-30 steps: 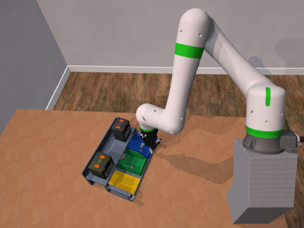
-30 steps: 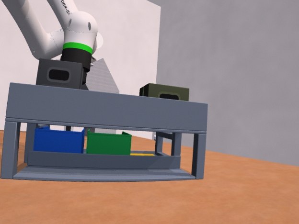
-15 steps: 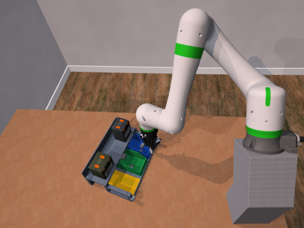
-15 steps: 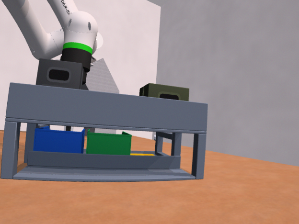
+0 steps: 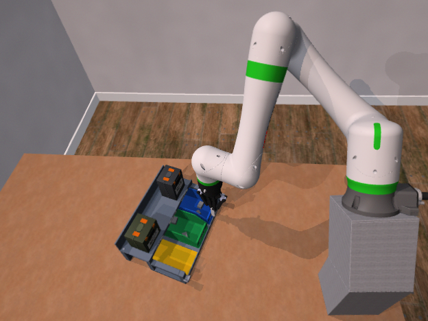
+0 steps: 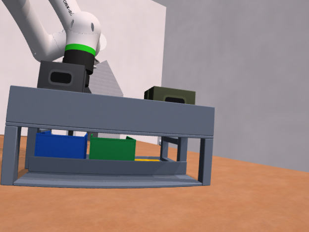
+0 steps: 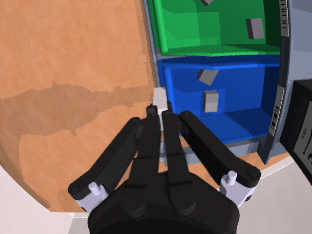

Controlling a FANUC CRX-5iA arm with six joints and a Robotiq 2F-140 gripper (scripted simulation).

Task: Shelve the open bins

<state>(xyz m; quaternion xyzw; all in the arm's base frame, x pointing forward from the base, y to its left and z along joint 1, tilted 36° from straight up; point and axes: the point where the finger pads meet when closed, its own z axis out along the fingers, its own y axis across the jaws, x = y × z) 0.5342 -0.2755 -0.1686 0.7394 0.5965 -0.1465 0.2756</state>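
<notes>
The blue bin [image 5: 194, 204] stands in the grey shelf's [image 5: 164, 221] lower row at the end nearest the arm, with two small grey parts inside [image 7: 211, 90]. The green bin [image 5: 186, 228] [image 7: 212, 9] stands beside it, also holding grey parts. From the shelf's rear both bins show under the top board: the blue bin [image 6: 60, 145] and the green bin [image 6: 112, 148]. My gripper [image 7: 160, 96] is shut with nothing between its fingers. Its tips [image 5: 213, 210] point down at the blue bin's front edge by the shelf's lip. I cannot tell whether they touch it.
A yellow-marked place [image 5: 175, 254] lies next to the green bin. A dark box [image 5: 170, 182] and an olive box [image 5: 142, 232] stand on the shelf's top board. The robot's grey pedestal [image 5: 371, 256] stands at the right.
</notes>
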